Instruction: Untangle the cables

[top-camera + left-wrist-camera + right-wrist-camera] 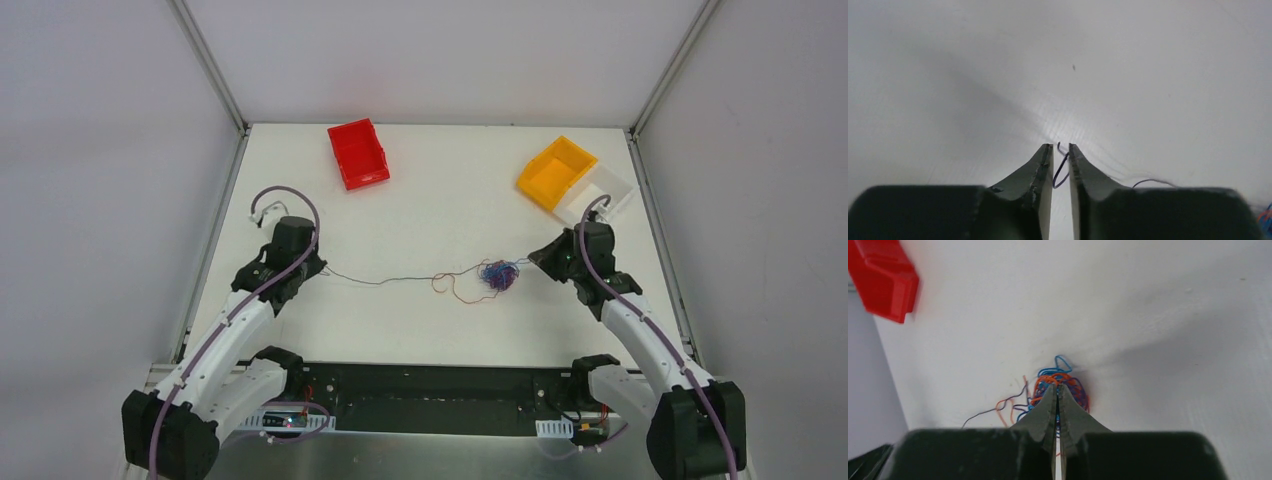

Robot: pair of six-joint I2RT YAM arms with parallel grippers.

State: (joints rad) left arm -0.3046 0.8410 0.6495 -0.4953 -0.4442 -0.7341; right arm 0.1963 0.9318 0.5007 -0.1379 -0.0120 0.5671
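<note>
A tangle of blue, orange and purple cables [499, 274] lies right of the table's middle. A thin dark cable [385, 281] runs almost straight from it to my left gripper [320, 268]. In the left wrist view the left gripper [1061, 146] is nearly closed, with a loop of the dark cable [1062, 171] loose between its fingers. My right gripper [532, 261] is at the tangle's right edge. In the right wrist view it [1057, 386] is shut on strands of the tangle [1068, 380]. An orange cable [451, 287] loops loose on the tangle's left.
A red bin [358, 153] stands at the back, left of centre, and shows in the right wrist view [880, 277]. An orange bin [556, 172] and a white bin [605, 192] stand at the back right. Metal frame rails border the table.
</note>
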